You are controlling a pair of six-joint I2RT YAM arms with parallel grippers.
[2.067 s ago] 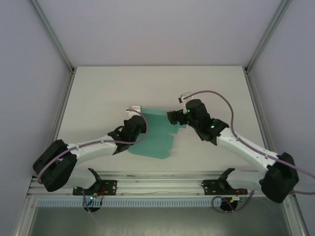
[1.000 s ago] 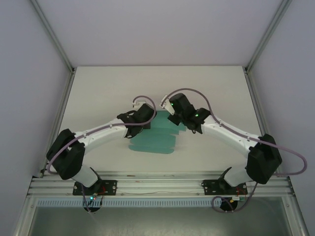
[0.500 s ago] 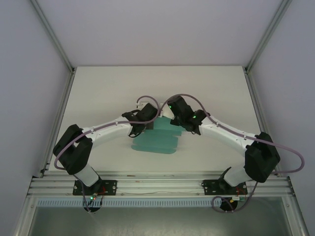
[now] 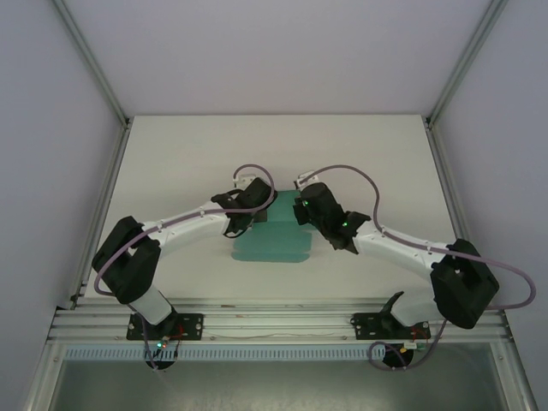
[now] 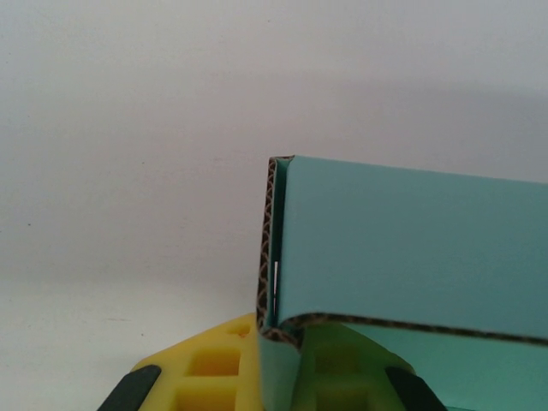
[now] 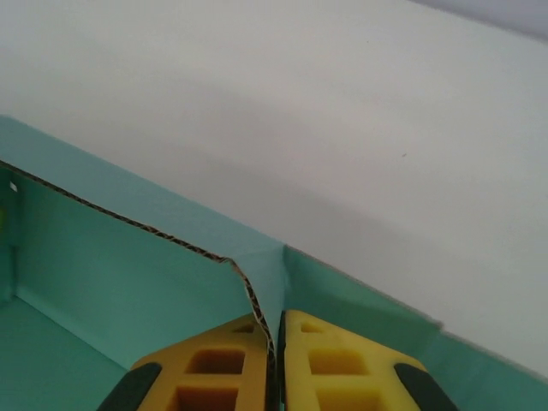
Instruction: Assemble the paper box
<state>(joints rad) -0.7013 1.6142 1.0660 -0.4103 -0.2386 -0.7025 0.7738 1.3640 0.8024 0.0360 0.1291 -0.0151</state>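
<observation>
From above: teal box (image 4: 270, 244) near the middle of the desk (image 4: 171, 163), between the two arms, part folded, flat flaps spread toward the near edge and a raised wall along the far side. Left hand (image 4: 255, 208) at the far-left corner of that wall, right hand (image 4: 300, 211) at its far-right end, facing each other and close together. Too small here to tell how the jaws stand.

At the left wrist: left hand (image 5: 278, 351) pressed together on a standing flap of the box (image 5: 411, 248), yellow fingers (image 5: 214, 364) either side of the card. Plain here, lost from above: the brown corrugated core along the cut edge, the corner where the upright panel folds round, the teal wall running off to the right. Pale desk (image 5: 128, 128) behind.

At the right wrist: right hand (image 6: 276, 342) pinching a thin upright wall of the box (image 6: 111, 274), one yellow finger (image 6: 342, 364) each side, card edge straight up between them. Plain here, hidden from the left wrist: the inside of the box, floor at lower left meeting the wall at a crease, another panel sloping away to the right. Desk (image 6: 342, 128) beyond.
</observation>
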